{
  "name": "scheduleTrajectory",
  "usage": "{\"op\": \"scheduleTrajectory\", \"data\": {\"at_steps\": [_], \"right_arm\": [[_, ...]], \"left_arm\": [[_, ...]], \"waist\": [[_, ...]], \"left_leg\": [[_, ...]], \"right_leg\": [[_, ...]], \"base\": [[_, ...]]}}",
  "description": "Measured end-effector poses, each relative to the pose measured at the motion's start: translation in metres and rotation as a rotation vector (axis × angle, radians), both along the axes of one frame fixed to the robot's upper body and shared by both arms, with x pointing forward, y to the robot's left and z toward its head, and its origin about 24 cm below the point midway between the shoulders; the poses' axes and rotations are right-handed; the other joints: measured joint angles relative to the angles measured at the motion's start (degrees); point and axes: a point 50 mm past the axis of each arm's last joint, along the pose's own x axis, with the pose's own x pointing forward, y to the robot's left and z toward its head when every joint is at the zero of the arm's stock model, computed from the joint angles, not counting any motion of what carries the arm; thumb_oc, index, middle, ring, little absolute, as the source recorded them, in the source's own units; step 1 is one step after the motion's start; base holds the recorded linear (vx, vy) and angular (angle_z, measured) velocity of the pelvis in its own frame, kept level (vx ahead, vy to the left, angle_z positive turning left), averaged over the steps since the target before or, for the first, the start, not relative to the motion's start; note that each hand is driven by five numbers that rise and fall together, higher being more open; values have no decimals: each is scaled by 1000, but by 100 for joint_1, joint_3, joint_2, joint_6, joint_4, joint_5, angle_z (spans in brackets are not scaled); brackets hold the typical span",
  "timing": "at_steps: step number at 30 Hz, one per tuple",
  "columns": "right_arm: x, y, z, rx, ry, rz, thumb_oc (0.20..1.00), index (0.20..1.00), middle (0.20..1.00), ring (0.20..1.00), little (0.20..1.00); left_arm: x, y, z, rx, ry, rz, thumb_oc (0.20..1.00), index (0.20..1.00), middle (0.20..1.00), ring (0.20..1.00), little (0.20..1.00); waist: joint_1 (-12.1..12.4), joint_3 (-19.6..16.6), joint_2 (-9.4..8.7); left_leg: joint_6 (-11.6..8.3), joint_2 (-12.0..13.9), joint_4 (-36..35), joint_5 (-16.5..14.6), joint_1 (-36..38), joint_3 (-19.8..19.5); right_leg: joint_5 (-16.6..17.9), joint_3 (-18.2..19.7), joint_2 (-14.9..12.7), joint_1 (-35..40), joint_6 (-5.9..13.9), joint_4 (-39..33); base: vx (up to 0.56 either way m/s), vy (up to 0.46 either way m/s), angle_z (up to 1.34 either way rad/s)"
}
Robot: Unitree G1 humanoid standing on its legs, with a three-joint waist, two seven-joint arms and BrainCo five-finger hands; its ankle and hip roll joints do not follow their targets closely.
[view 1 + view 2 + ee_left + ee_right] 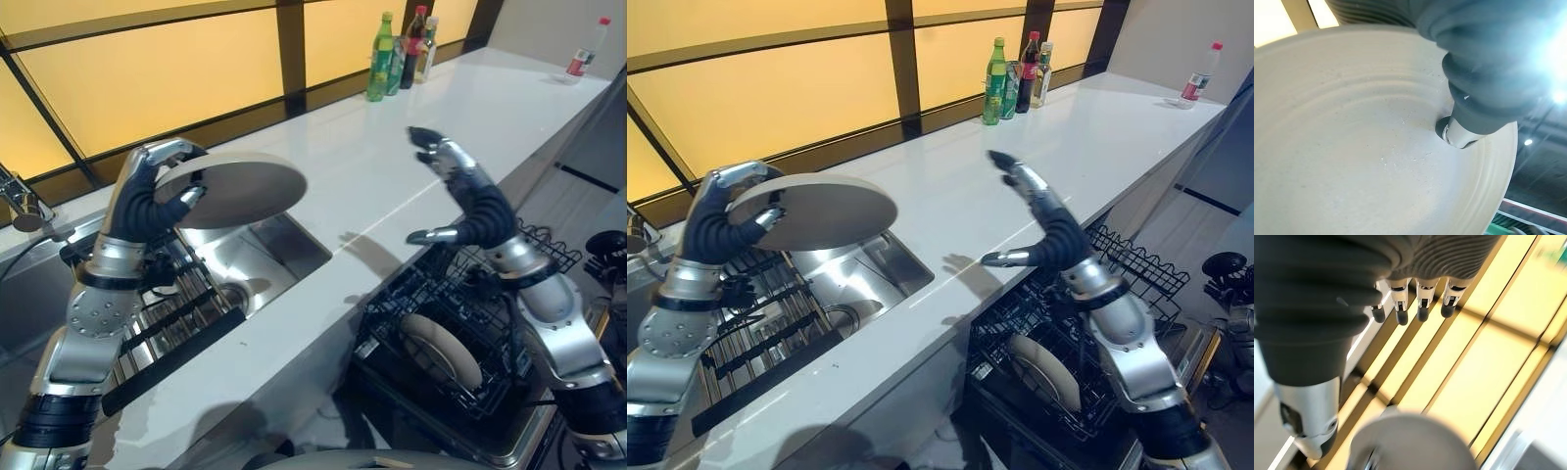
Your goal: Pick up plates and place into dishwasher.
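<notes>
A pale round plate (pixel 240 188) is lifted over the steel sink (pixel 279 245), held by its near rim in my left hand (pixel 142 201), thumb pressed on its face (pixel 1457 132). The same plate (pixel 818 211) shows in the right eye view and, blurred, as a plate (pixel 1410 443) in the right wrist view. My right hand (pixel 470 196) hovers empty above the counter edge, fingers straight and spread, thumb out sideways. Below it a black wire dishwasher rack (pixel 431 323) is pulled out, with one plate (pixel 441 348) standing in it.
A dark slatted drying rack (pixel 171 323) lies across the sink, a faucet (pixel 22 203) at far left. Three bottles (pixel 402 54) stand at the counter's back, another bottle (pixel 583 59) at the far right end. White countertop (pixel 421 137) stretches between the hands.
</notes>
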Motion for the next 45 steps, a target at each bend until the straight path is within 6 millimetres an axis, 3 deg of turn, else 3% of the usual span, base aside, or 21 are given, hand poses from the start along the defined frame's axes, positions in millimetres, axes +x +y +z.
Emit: {"op": "scheduleTrajectory", "data": {"at_steps": [3, 9, 16, 32, 34, 35, 38, 45], "right_arm": [[1, 18, 5, -24, -13, 85, 1000, 1000, 1000, 1000, 1000], [2, 35, 6, -48, -6, 143, 1000, 1000, 1000, 1000, 1000], [3, 35, 15, -41, -48, 123, 1000, 1000, 1000, 1000, 1000], [3, 25, 23, -45, -77, 91, 1000, 1000, 1000, 1000, 1000], [3, 26, 22, -49, -75, 99, 903, 903, 903, 903, 903], [3, 26, 22, -46, -72, 102, 812, 812, 812, 812, 812], [3, 26, 23, -7, -49, 132, 200, 200, 200, 200, 200], [2, 29, 17, 39, 1, 173, 200, 200, 200, 200, 200]], "left_arm": [[4, -12, -1, -10, 11, -49, 200, 200, 200, 200, 200], [2, -28, 4, -71, 12, -155, 200, 200, 200, 200, 200], [-13, -43, 16, -52, 0, -391, 200, 200, 200, 200, 200], [-16, -43, 24, 8, 3, -511, 200, 200, 200, 200, 200], [-16, -44, 27, 15, -8, -516, 200, 200, 200, 200, 200], [-15, -44, 28, 17, -12, -518, 200, 200, 200, 200, 200], [-15, -44, 28, 17, -14, -519, 200, 200, 200, 200, 200], [-15, -46, 27, 20, -8, -527, 200, 200, 200, 200, 200]], "waist": [[10, 0, 0], [163, -1, -1], [170, -3, -2], [158, -6, 1], [155, -6, 1], [148, -6, 0], [135, -7, 1], [103, -8, 0]], "left_leg": [[-9, -1, 0, 12, -2, -72], [-24, 14, 1, 28, -31, -92], [-28, 10, 0, 33, -54, -121], [-28, -19, 0, 35, -60, -178], [-29, -24, 0, 41, -58, -219], [-30, -24, 0, 42, -56, -221], [-31, -23, 0, 45, -45, -219], [-29, -22, 0, 50, -32, -210]], "right_leg": [[-5, -51, 8, 32, -7, -1], [-12, -119, 24, 37, -19, -2], [-21, -149, 28, 34, -30, -2], [-29, -195, 28, 56, -35, -1], [-30, -210, 27, 68, -35, -1], [-30, -217, 27, 72, -34, -1], [-31, -206, 27, 83, -35, -1], [-30, -197, 27, 94, -35, -1]], "base": [[-20, -7, 8], [-11, -6, 4], [-4, -1, 2], [4, -1, 1], [35, -4, 4], [37, -10, 4], [23, -9, 1], [0, 0, 0]]}}
